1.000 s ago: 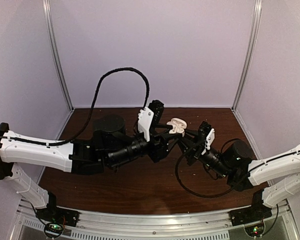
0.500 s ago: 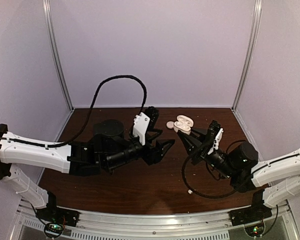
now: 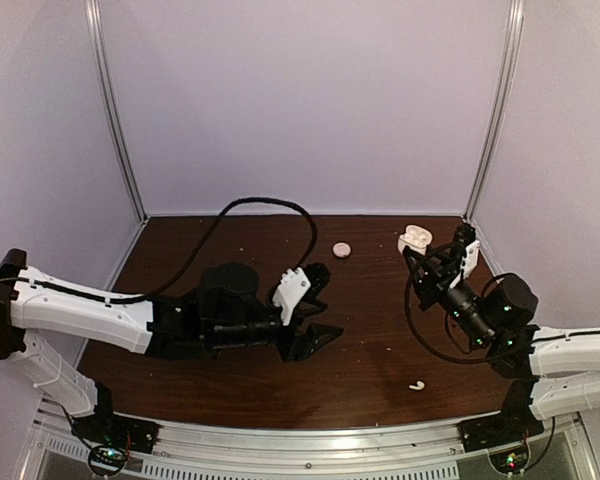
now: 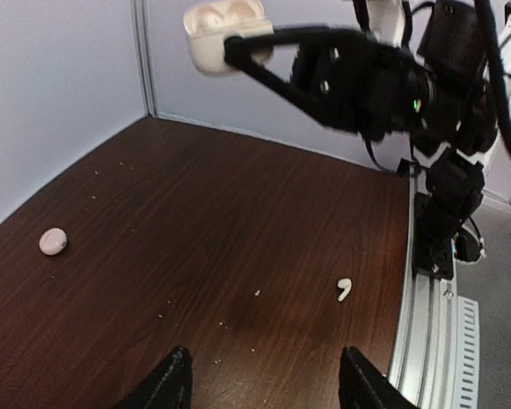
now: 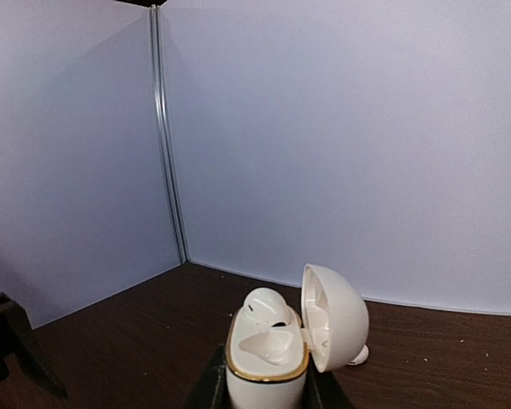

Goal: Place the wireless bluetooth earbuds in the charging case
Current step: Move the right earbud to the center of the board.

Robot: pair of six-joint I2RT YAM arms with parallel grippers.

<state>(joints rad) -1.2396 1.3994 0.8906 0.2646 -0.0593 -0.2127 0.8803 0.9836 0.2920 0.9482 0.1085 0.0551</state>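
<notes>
My right gripper (image 3: 417, 250) is shut on the white charging case (image 3: 413, 239) and holds it above the table at the back right. The case's lid is open in the right wrist view (image 5: 268, 362). One white earbud (image 5: 269, 306) sits in its far socket, and the near socket is empty. The other earbud (image 3: 416, 384) lies on the brown table near the front right; it also shows in the left wrist view (image 4: 344, 289). My left gripper (image 3: 324, 308) is open and empty, high over the table's middle. The held case shows high up in the left wrist view (image 4: 226, 30).
A flat pale pink disc (image 3: 341, 250) lies at the back middle of the table and shows in the left wrist view (image 4: 53, 241). Small crumbs dot the wood. Purple walls close off three sides. A metal rail (image 4: 422, 324) runs along the near edge.
The grippers have parted: my left arm drew back and down, open, and my right gripper carried the open case to the back right. An earbud now lies on the table.
</notes>
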